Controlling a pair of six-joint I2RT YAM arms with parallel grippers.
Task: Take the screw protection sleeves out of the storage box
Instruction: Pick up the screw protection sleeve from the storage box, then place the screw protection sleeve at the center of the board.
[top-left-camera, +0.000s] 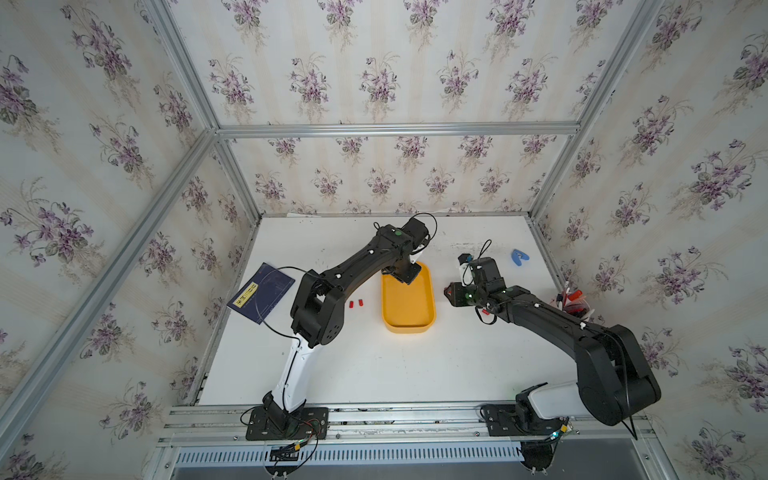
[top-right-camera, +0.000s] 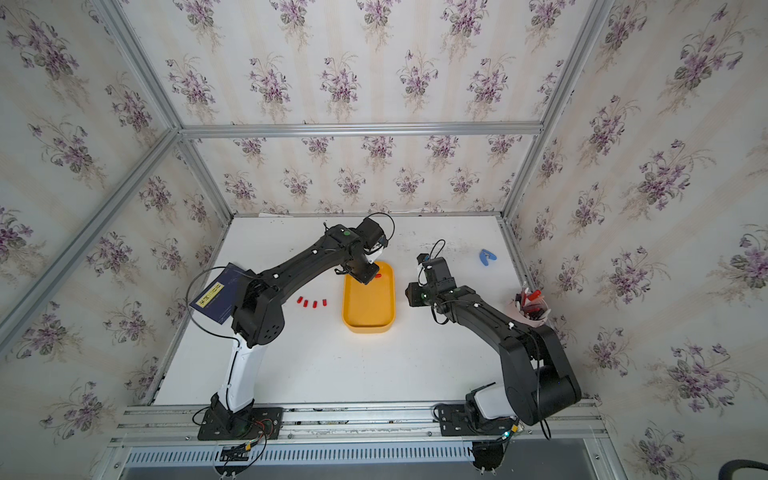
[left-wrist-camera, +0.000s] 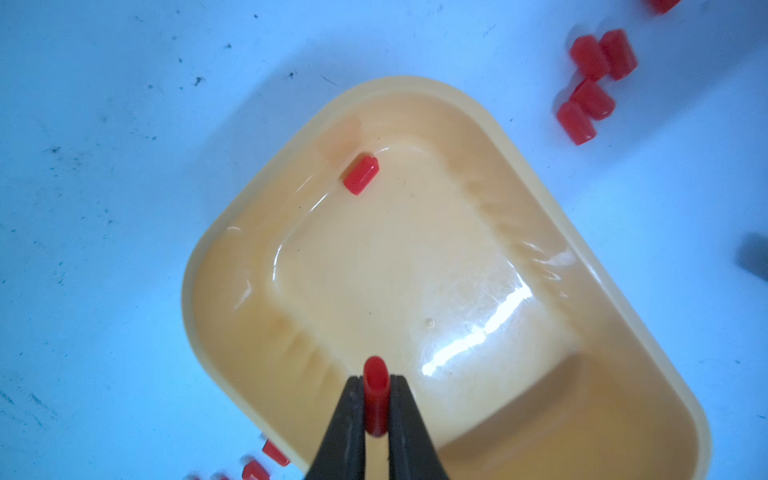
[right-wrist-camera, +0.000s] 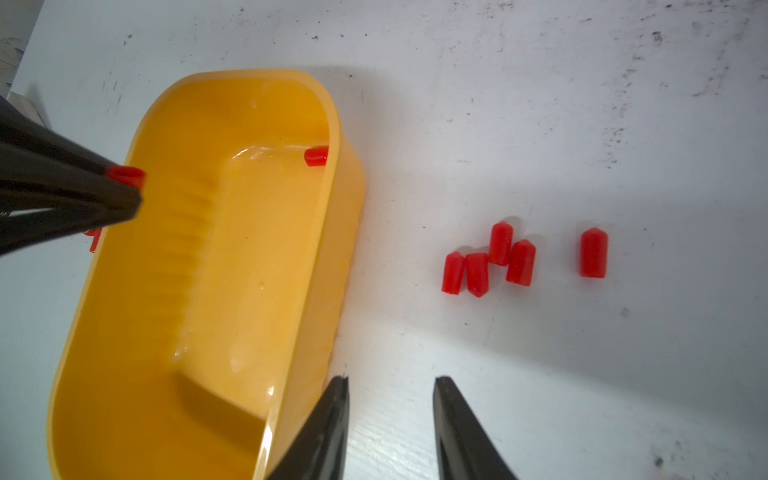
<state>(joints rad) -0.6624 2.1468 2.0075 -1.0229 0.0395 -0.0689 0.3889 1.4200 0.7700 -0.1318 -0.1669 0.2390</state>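
One tiny red plastic screw protection sleeve (left-wrist-camera: 376, 395) is clamped between the closed left jaws, over the 12 o'clock end of the shallow yellow-orange plastic storage box (left-wrist-camera: 648, 345). Both top views hide this grip under the left arm (top-left-camera: 357, 266). A second sleeve (left-wrist-camera: 360, 173) lies loose on the box floor against a wall and also shows in the right wrist view (right-wrist-camera: 316, 156). A red speck in a top view (top-right-camera: 377, 275) is probably that loose one, but it is too small to be sure.

On the white bench (top-left-camera: 374, 365), at the box's 9 o'clock, a top view shows four sleeves in a row (top-right-camera: 315, 304). In a top view where the left arm covers more, only two (top-left-camera: 351, 304) show. At 3 o'clock, five more sleeves (right-wrist-camera: 520, 262) appear in both wrist views (left-wrist-camera: 592, 99); from above the right arm (top-left-camera: 540, 316) covers most of them.

The right jaws stand apart and empty, just beside the box's 3 o'clock wall.
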